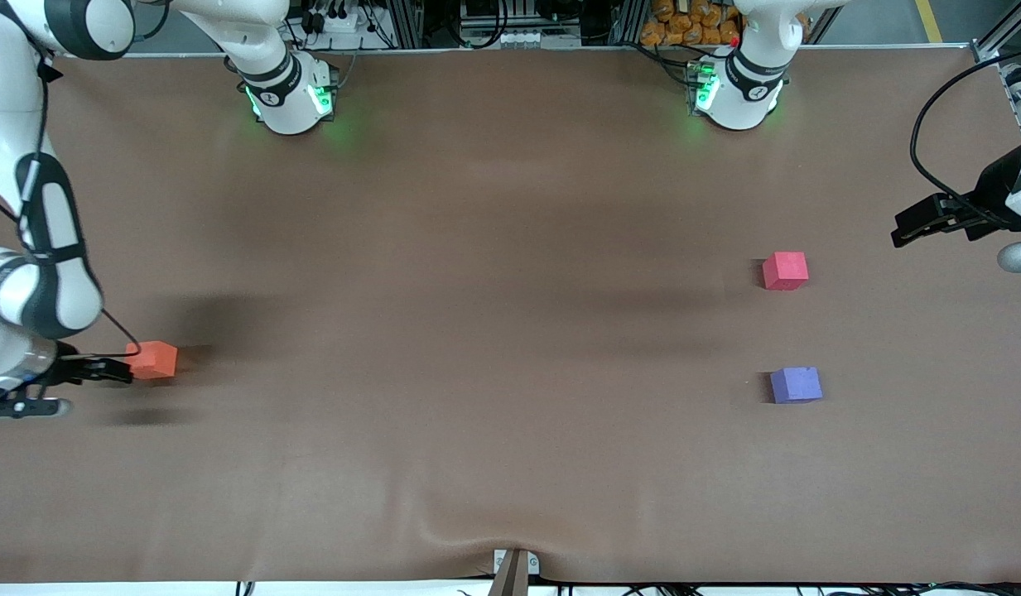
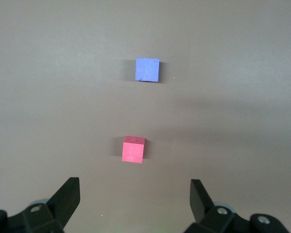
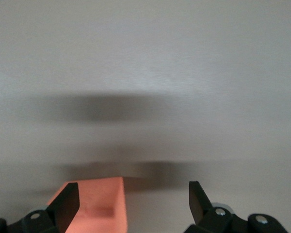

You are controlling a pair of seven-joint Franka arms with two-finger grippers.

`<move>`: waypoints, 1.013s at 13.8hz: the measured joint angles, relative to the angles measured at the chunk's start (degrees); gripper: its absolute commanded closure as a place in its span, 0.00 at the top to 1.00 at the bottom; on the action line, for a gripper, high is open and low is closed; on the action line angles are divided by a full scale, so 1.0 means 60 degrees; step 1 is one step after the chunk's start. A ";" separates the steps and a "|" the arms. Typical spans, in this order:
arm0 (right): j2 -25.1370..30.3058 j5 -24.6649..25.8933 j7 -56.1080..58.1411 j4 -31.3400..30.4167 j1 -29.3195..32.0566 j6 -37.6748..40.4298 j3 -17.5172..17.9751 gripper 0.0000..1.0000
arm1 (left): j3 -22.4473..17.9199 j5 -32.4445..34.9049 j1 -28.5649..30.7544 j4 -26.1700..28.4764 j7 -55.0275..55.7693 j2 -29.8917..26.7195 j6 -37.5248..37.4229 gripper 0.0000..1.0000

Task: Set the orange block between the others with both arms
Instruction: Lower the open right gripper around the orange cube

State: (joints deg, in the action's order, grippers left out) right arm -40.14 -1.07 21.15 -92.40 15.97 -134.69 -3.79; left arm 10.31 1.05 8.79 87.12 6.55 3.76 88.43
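The orange block lies on the brown table at the right arm's end. My right gripper is low beside it and open. In the right wrist view the orange block sits between the jaws of the right gripper, close against one finger and well apart from the other. The red-pink cube and the blue-purple cube rest apart at the left arm's end, the blue-purple one nearer the front camera. My left gripper hangs open beside them, holding nothing. The left wrist view shows the red-pink cube, the blue-purple cube and the left gripper.
The two arm bases glow green along the table's back edge. The brown mat has a wrinkle near a small bracket at its front edge. Cables hang by the left arm.
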 measured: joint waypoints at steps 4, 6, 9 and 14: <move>0.0123 -0.0003 -0.0294 0.0007 -0.0441 0.0098 0.0032 1.00 | -0.0011 0.0000 0.0015 -0.0013 0.0001 -0.0158 -0.0291 1.00; 0.0196 -0.0004 -0.0299 0.0227 -0.0503 0.0565 0.0033 1.00 | -0.0019 0.0000 0.0025 -0.0013 0.0001 -0.0254 -0.0371 1.00; 0.0217 0.0005 -0.0145 0.0328 -0.0566 0.0845 0.0034 1.00 | -0.0019 0.0000 0.0026 -0.0013 0.0009 -0.0317 -0.0402 1.00; 0.0217 0.0354 0.1114 0.0326 -0.0647 0.0852 0.0033 1.00 | -0.0013 0.0000 0.0023 -0.0056 0.0097 -0.0349 -0.0402 1.00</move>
State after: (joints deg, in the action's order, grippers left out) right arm -38.83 1.06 27.84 -90.44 12.09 -129.58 -3.59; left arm 10.23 1.05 8.93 86.79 7.13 1.67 86.02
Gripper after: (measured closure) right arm 0.000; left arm 0.000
